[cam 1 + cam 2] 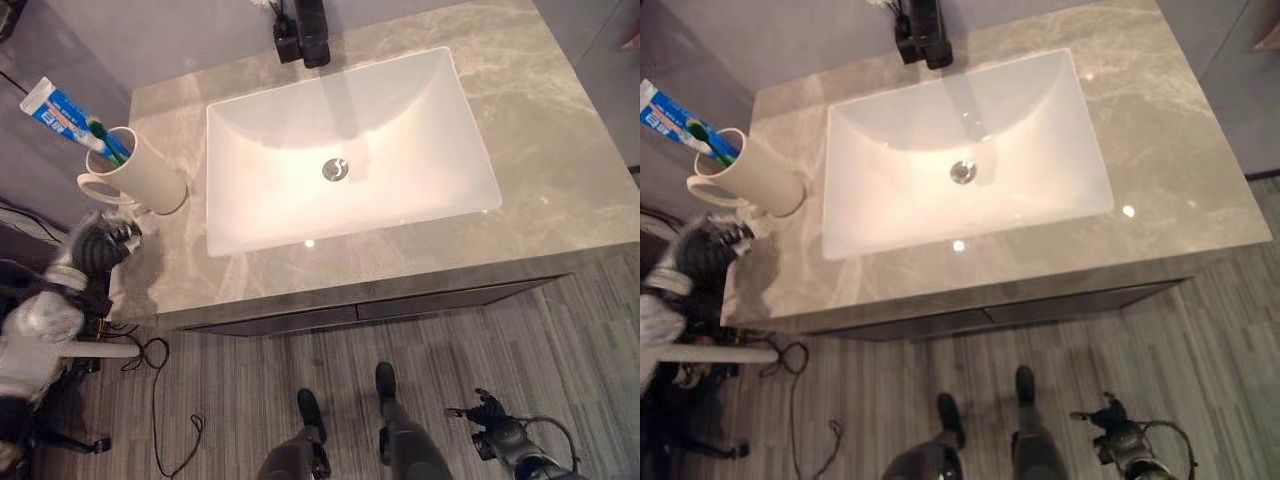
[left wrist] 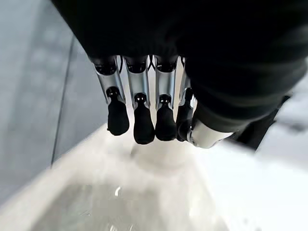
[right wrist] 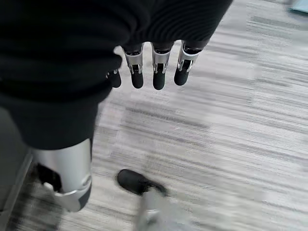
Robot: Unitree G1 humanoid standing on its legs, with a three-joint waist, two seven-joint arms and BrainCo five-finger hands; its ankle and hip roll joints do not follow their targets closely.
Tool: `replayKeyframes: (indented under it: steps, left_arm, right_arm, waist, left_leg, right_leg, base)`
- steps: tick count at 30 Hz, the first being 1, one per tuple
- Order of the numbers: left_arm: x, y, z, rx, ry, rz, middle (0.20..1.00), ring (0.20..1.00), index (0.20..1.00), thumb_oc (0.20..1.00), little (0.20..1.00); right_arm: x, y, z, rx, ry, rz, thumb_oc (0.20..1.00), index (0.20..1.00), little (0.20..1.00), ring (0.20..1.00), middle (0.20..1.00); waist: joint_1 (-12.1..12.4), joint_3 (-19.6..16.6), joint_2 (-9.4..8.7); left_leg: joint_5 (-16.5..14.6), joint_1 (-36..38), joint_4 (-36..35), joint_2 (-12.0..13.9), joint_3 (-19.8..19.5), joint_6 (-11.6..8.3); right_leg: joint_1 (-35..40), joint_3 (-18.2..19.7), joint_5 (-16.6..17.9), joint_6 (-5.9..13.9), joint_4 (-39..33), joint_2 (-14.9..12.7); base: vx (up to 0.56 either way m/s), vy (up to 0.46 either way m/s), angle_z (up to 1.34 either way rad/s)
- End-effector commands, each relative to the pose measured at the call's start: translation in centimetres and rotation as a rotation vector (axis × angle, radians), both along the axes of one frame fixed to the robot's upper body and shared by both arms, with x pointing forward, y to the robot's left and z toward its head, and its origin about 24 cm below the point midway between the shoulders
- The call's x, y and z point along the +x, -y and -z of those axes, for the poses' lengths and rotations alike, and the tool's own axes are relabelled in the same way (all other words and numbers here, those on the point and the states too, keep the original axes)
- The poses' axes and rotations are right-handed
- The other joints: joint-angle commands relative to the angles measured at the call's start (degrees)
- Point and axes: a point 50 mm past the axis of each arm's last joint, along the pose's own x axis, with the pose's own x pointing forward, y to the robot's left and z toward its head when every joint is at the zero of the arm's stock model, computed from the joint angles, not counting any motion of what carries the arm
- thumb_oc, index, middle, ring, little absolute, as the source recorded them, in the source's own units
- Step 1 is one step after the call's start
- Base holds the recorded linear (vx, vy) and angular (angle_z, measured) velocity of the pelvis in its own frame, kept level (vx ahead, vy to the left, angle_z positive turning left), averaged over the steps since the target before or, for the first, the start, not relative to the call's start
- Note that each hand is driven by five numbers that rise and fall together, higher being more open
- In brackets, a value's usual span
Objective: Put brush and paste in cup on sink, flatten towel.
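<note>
A cream cup [image 1: 140, 167] stands upright by the middle of the tabletop's [image 1: 560, 120] left edge, holding a blue-white paste tube [image 1: 58, 113] and green brush [image 1: 108, 143].

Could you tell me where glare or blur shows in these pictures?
Right eye view: small bright glints on the counter and in the basin. Left wrist view: the pale surface past the left hand is blurred. Right wrist view: the floor is streaked.

Counter [image 1: 560, 130]: grey-beige veined stone, polished, throwing small light glints. Basin [image 1: 400, 190]: smooth glossy white, ceramic by the look, with a shiny metal drain [image 1: 335, 169]. Tap [image 1: 308, 30]: matt black. Cup [image 1: 150, 170]: cream, smooth, low sheen, likely plastic. Toothpaste tube [image 1: 55, 110]: glossy printed plastic. Floor [image 1: 560, 330]: grey streaked planks, matt. Left hand [image 2: 144, 115]: silver metal-look fingers, matt black rubbery tips.
</note>
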Motion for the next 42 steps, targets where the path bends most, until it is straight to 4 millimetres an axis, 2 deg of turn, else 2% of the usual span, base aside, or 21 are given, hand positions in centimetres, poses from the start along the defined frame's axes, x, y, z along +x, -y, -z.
replayKeyframes:
  steps: [1,8,13,17,18,22,25,27,31,34,37,38,40,42]
  left_arm:
    - [-0.3,-2.0,0.2,0.018,-0.024,-0.085,0.2,0.2,0.2,0.2,0.2]
    - [-0.9,-2.4,3.2,-0.006,-0.146,-0.092,0.2,0.2,0.2,0.2,0.2]
    - [-0.8,-2.2,4.0,0.002,-0.193,-0.076,0.2,0.2,0.2,0.2,0.2]
    - [-0.8,-1.3,3.7,0.016,-0.194,-0.029,0.2,0.2,0.2,0.2,0.2]
    - [-0.7,-0.7,3.3,0.024,-0.184,0.001,0.2,0.2,0.2,0.2,0.2]
    - [-0.5,-0.4,3.2,0.051,-0.192,0.011,0.2,0.2,0.2,0.2,0.2]
    - [-0.4,-0.2,2.3,0.095,-0.186,0.029,0.2,0.2,0.2,0.2,0.2]
    - [-0.5,0.4,-0.3,0.152,-0.115,0.062,0.2,0.2,0.2,0.2,0.2]
    - [-0.9,0.6,-1.3,0.127,-0.064,0.066,0.2,0.2,0.2,0.2,0.2]
    - [-0.7,1.0,-1.4,0.112,-0.035,0.079,0.2,0.2,0.2,0.2,0.2]
    - [-0.1,1.4,-2.6,0.107,0.029,0.084,0.2,0.2,0.2,0.2,0.2]
    - [0.4,2.8,-4.3,0.14,0.077,0.153,0.2,0.2,0.2,0.2,0.2]
    - [1.3,4.6,-5.9,0.188,0.098,0.237,0.2,0.2,0.2,0.2,0.2]
    - [1.8,5.5,-6.7,0.204,0.115,0.28,0.2,0.2,0.2,0.2,0.2]
  right_arm:
    - [0.6,-1.0,0.2,0.02,0.026,-0.005,1.0,1.0,1.0,1.0,1.0]
    - [-0.2,0.1,0.1,-0.005,0.007,0.02,1.0,1.0,1.0,1.0,1.0]
    - [-0.3,0.3,0.0,-0.01,0.01,0.018,1.0,1.0,1.0,1.0,1.0]
    - [-0.6,0.4,0.0,-0.019,-0.003,0.016,1.0,1.0,1.0,1.0,1.0]
    - [-0.8,0.5,0.1,-0.021,-0.012,0.017,1.0,1.0,1.0,1.0,1.0]
    - [-1.1,0.5,0.2,-0.014,-0.024,0.023,1.0,1.0,1.0,1.0,1.0]
    - [-1.5,0.4,0.5,-0.001,-0.037,0.028,1.0,1.0,1.0,1.0,1.0]
    - [-2.9,0.2,1.1,0.001,-0.1,0.025,1.0,1.0,1.0,1.0,1.0]
    - [-3.9,0.1,1.5,0.01,-0.143,0.03,1.0,1.0,1.0,1.0,1.0]
    - [-3.7,0.0,1.4,0.013,-0.137,0.027,1.0,1.0,1.0,1.0,1.0]
    - [-3.9,0.4,1.3,0.003,-0.154,0.01,1.0,1.0,1.0,1.0,1.0]
    - [-4.8,1.1,1.2,0.014,-0.154,0.055,1.0,1.0,1.0,1.0,1.0]
    - [-6.0,1.5,1.4,0.041,-0.162,0.11,1.0,1.0,1.0,1.0,1.0]
    - [-6.6,1.5,1.5,0.056,-0.174,0.12,1.0,1.0,1.0,1.0,1.0]
  waist:
    - [-0.92,-1.61,-2.29]
    - [-0.77,-2.34,-2.24]
    - [-0.88,-2.69,-2.07]
    - [-0.72,-3.64,-2.14]
    - [-0.6,-4.25,-2.44]
    - [-0.66,-5.3,-3.4]
    - [-0.5,-6.03,-4.13]
    - [0.03,-6.62,-4.43]
    - [0.24,-7.36,-4.74]
    - [0.5,-7.41,-4.87]
    - [0.85,-7.24,-4.84]
    - [0.87,-7.01,-4.7]
    - [1.18,-6.88,-4.75]
    - [1.47,-6.97,-4.75]
  left_leg:
    - [1.17,-1.28,0.39,1.17,-1.99,-2.51]
    - [0.82,0.32,0.39,1.2,-2.1,-2.43]
    - [0.49,1.26,0.39,1.15,-1.99,-2.36]
    - [0.12,2.55,0.39,1.15,-2.23,-2.33]
    - [-0.08,3.13,0.39,1.19,-2.56,-2.25]
    - [-0.39,4.64,0.39,1.45,-3.02,-2.18]
    - [-0.46,5.05,0.39,1.44,-3.01,-2.03]
    - [-0.7,5.55,0.39,1.49,-3.02,-1.86]
    - [-0.72,6.19,0.39,1.5,-3.2,-1.79]
    - [-0.79,6.52,0.39,1.29,-3.75,-1.64]
    - [-0.81,7.02,0.39,1.06,-4.45,-1.3]
    - [-0.91,7.32,0.39,0.85,-5.13,-1.07]
    - [-0.99,7.58,0.39,0.62,-6.01,-0.96]
    - [-0.99,7.57,0.39,0.51,-6.47,-0.92]
  right_leg:
    - [2.68,2.48,-4.17,4.68,0.05,-4.07]
    - [4.42,1.99,-4.82,4.79,0.05,-4.22]
    - [5.43,1.79,-4.99,4.89,0.05,-4.33]
    - [6.91,1.36,-5.3,4.85,0.05,-4.43]
    - [7.67,0.96,-5.48,4.87,0.05,-4.4]
    - [9.83,-0.04,-5.91,4.76,0.05,-4.27]
    - [10.41,-0.28,-5.93,4.85,0.05,-4.18]
    - [10.89,-0.21,-5.9,5.03,0.05,-4.27]
    - [11.71,-0.42,-6.16,4.87,0.05,-4.24]
    - [12.22,-0.6,-6.39,5.0,0.05,-4.45]
    - [13.3,-1.38,-6.65,5.31,0.05,-4.84]
    - [14.05,-2.08,-6.75,5.46,0.05,-5.01]
    - [15.13,-3.48,-6.88,5.54,0.05,-5.17]
    - [15.5,-4.19,-6.91,5.65,0.05,-5.24]
  base:
    - [0.0,0.0,0.0]
    - [0.0,0.0,0.0]
    - [0.0,0.0,0.0]
    - [-0.01,0.0,0.01]
    - [-0.02,-0.01,0.07]
    - [-0.02,-0.005,0.19]
    - [-0.02,0.014,0.06]
    - [0.0,0.0,0.0]
    - [0.0,0.0,0.0]
    - [-0.03,0.006,0.01]
    - [-0.02,0.001,0.1]
    - [0.01,-0.007,0.18]
    - [0.02,-0.017,0.16]
    - [0.02,-0.008,0.48]
